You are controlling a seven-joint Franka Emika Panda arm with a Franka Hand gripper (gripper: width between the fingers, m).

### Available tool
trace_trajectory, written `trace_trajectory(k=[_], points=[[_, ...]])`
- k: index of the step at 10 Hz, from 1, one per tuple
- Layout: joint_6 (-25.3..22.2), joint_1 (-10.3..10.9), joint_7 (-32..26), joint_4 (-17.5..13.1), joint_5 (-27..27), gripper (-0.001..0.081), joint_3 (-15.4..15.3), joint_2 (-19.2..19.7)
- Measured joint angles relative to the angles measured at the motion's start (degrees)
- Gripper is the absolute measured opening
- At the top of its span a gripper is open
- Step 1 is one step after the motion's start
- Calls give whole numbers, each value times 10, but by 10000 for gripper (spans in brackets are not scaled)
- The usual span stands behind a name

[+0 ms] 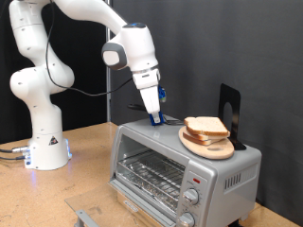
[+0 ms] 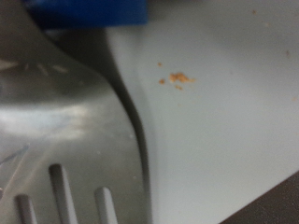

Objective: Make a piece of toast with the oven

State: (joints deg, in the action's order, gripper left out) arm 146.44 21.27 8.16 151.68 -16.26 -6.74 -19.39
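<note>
The oven [image 1: 180, 170] stands on the counter [image 1: 90, 142], door open. On its roof a round board [image 1: 210, 146] carries two slices of bread [image 1: 205, 127]. The hand [image 1: 155, 119] touches the roof beside them; spread or pinching, I cannot tell. Only the wrist view reveals crumbs [image 2: 176, 79] and a slotted spatula [image 2: 65, 140].

No text, brand or number is legible in either view. The oven [image 1: 185, 166] has faint marks around its knobs [image 1: 191, 196], but they are too small to read.
</note>
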Motion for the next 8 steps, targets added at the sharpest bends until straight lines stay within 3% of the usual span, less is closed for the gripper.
trace_trajectory(k=[1, 2, 3, 4, 5, 8], points=[[0, 0, 0, 0, 0, 806, 0, 0], [0, 0, 0, 0, 0, 704, 0, 0], [0, 0, 0, 0, 0, 525, 0, 0], [0, 0, 0, 0, 0, 525, 0, 0], [0, 0, 0, 0, 0, 441, 0, 0], [0, 0, 0, 0, 1, 441, -1, 0]])
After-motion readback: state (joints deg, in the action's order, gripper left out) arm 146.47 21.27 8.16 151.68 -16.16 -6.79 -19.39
